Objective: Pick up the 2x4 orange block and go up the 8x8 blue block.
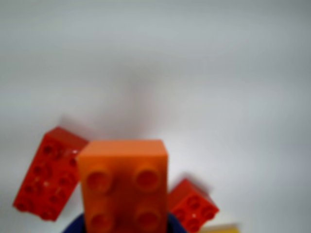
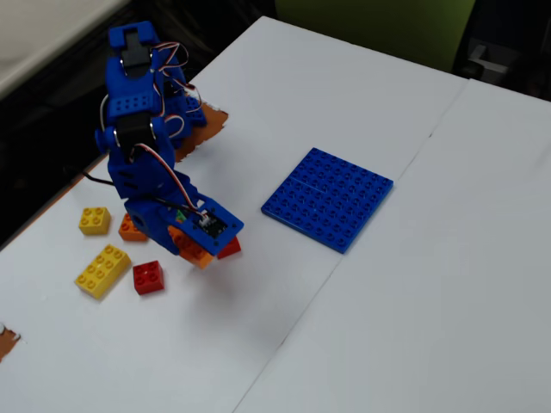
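While the wrist view is soft with blur, the 2x4 orange block (image 1: 124,182) fills its lower middle: an oblong orange brick seen end-on, four round studs showing and a smooth flat end face above them, its lower part cut off by the frame edge. Dark blue curves of the gripper show at either side of its base, so the gripper (image 2: 200,245) appears clamped on the brick, holding it clear of the white table (image 1: 204,73). Beyond it on the left of that view lies a red oblong brick (image 1: 46,179), tilted, and on the right a small red square brick (image 1: 194,206) with a sliver of yellow beside it at the bottom edge.

From the fixed view, the blue arm (image 2: 138,138) is folded forward and down, its wrist low over the table, with the orange brick poking out under the fingers. Near it on the left of this view lie a long yellow brick (image 2: 102,270), a small yellow brick (image 2: 94,220), a small orange brick (image 2: 132,228) and a red square brick (image 2: 148,277). Well apart, farther right, the 8x8 blue block (image 2: 328,198) lies flat on the table, bare of bricks.
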